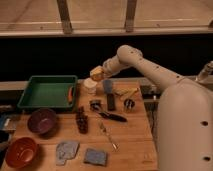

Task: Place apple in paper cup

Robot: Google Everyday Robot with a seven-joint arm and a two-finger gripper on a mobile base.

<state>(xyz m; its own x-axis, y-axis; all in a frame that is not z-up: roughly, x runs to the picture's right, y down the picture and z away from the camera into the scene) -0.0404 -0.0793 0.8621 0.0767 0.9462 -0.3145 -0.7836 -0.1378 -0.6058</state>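
Camera view: a wooden bench point(130, 140) seen from above and in front, with a dark wall and a window rail behind it.
Arm: a white robot arm reaches from the right side toward the back middle of the bench.
Claw: the claw point(99, 74) hangs just above the paper cup, its fingers pinching the apple.
Apple: the apple point(96, 75), yellow-orange, sits in the claw directly over the cup's mouth, just above its rim.
Paper cup: the paper cup point(90, 86), cream-white, stands upright beside the right end of the green tray.
Green tray: the green tray point(31, 93) lies at the back left.
Bowls: a purple bowl point(42, 121) and a red-orange bowl point(20, 152) sit at the front left.
Grapes: a dark grape bunch point(81, 120) lies near the middle.
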